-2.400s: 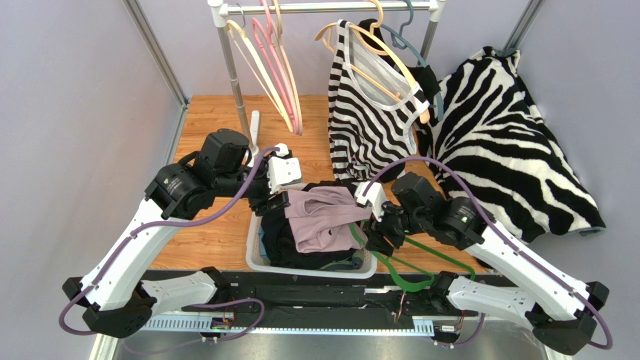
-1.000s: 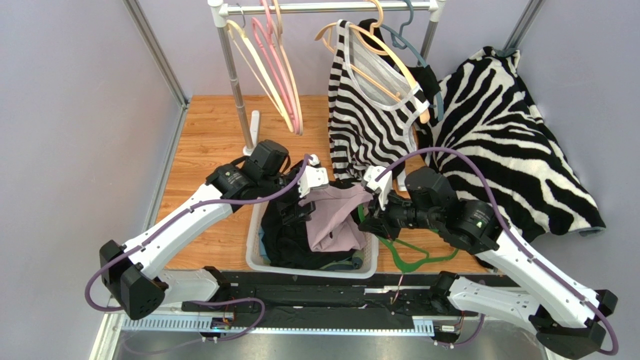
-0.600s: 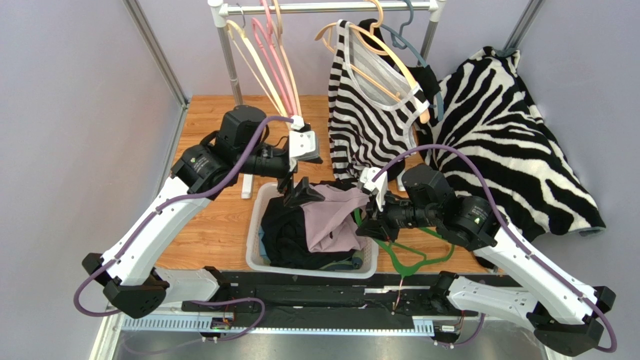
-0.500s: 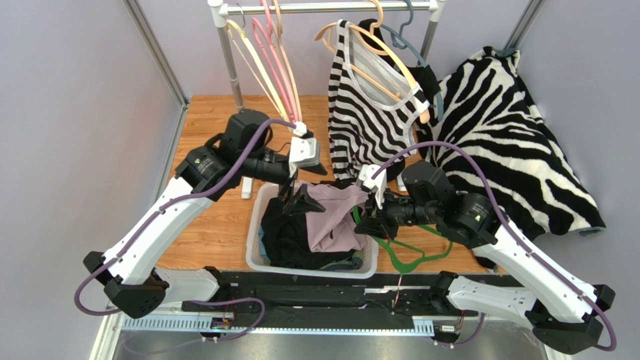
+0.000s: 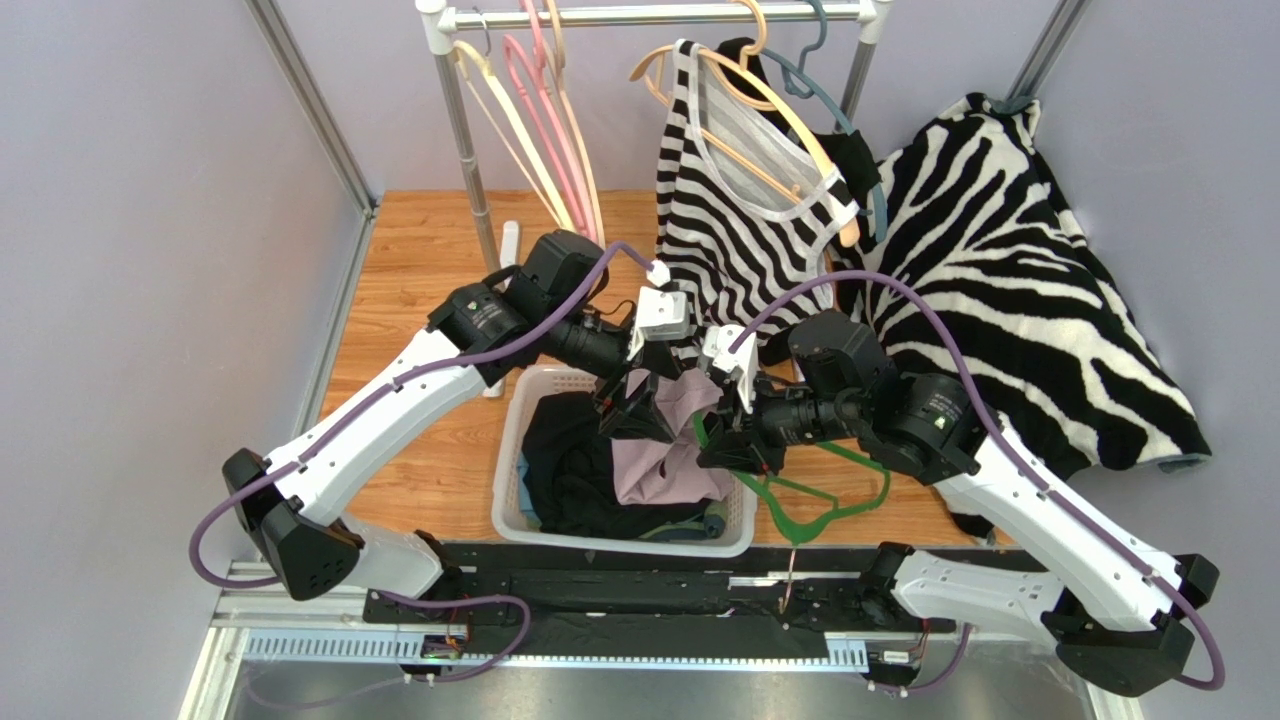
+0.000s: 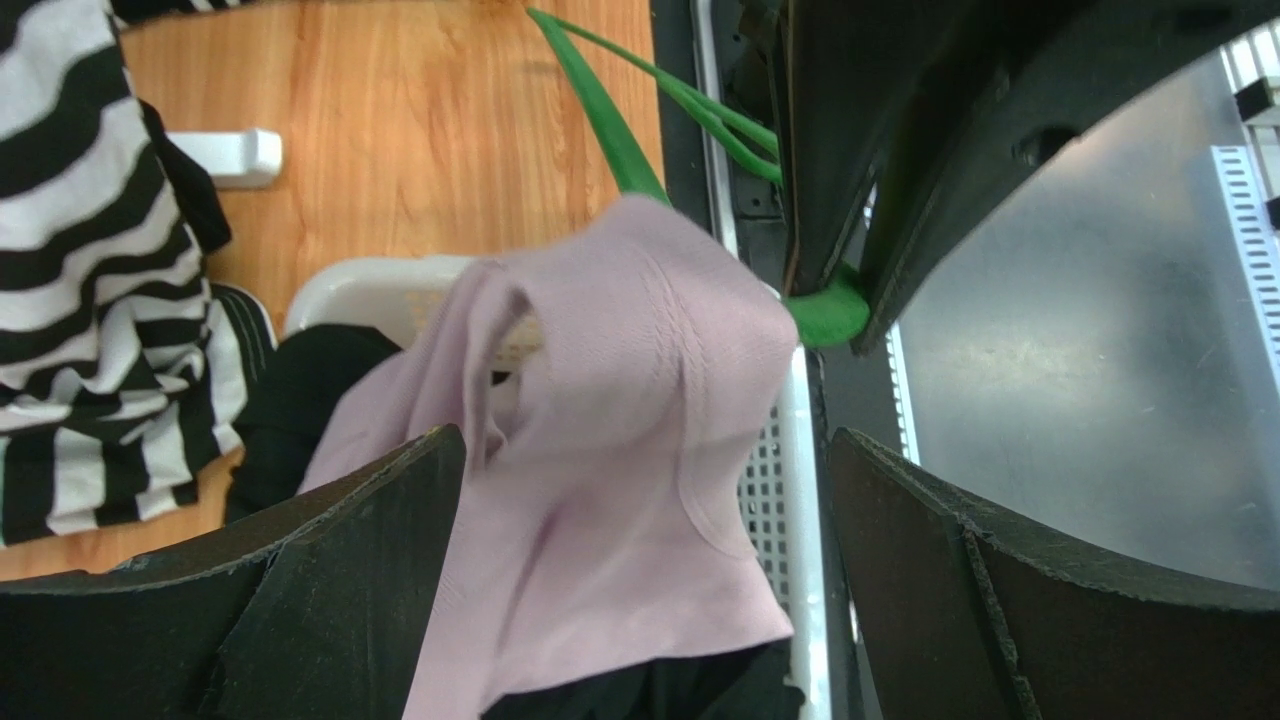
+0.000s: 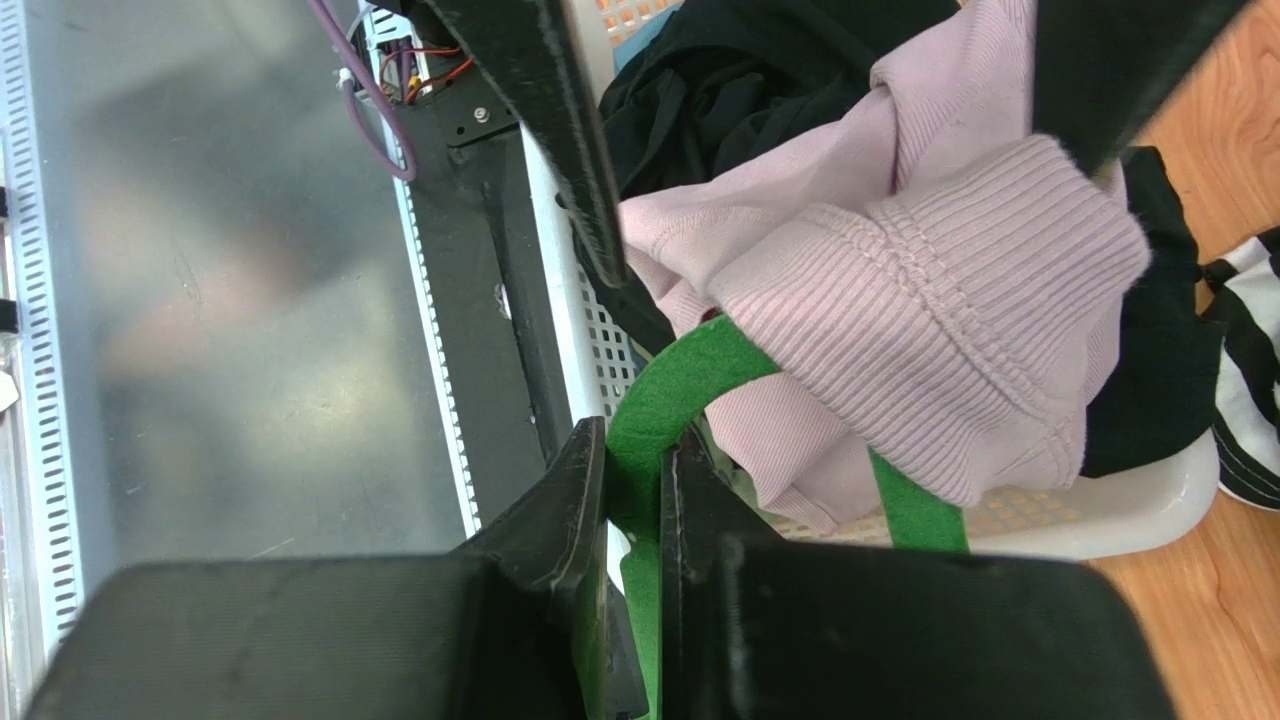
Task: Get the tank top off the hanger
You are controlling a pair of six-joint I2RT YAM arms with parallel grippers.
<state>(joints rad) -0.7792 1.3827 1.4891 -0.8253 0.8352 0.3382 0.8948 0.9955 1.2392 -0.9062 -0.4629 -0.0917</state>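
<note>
A mauve tank top (image 5: 669,447) hangs bunched over one end of a green hanger (image 5: 812,507) above a white basket (image 5: 508,488). My right gripper (image 5: 732,435) is shut on the hanger's green bar (image 7: 684,383), just below the ribbed fabric (image 7: 932,285). My left gripper (image 5: 631,398) hovers over the top with its jaws wide open. In the left wrist view the tank top (image 6: 601,450) fills the gap of that gripper (image 6: 643,450) without touching either finger, and the hanger (image 6: 827,312) pokes out beside it.
Black clothes (image 5: 564,465) fill the basket. A striped top (image 5: 736,225) hangs on a beige hanger from the rail (image 5: 661,15), next to empty pink and yellow hangers (image 5: 549,135). A zebra-print cloth (image 5: 1007,300) covers the right of the wooden table (image 5: 421,255).
My left arm swung from near the rack pole rightward and down over the mauve top, its jaws opening fully. The right gripper closed on the hanger and shifted slightly left.
</note>
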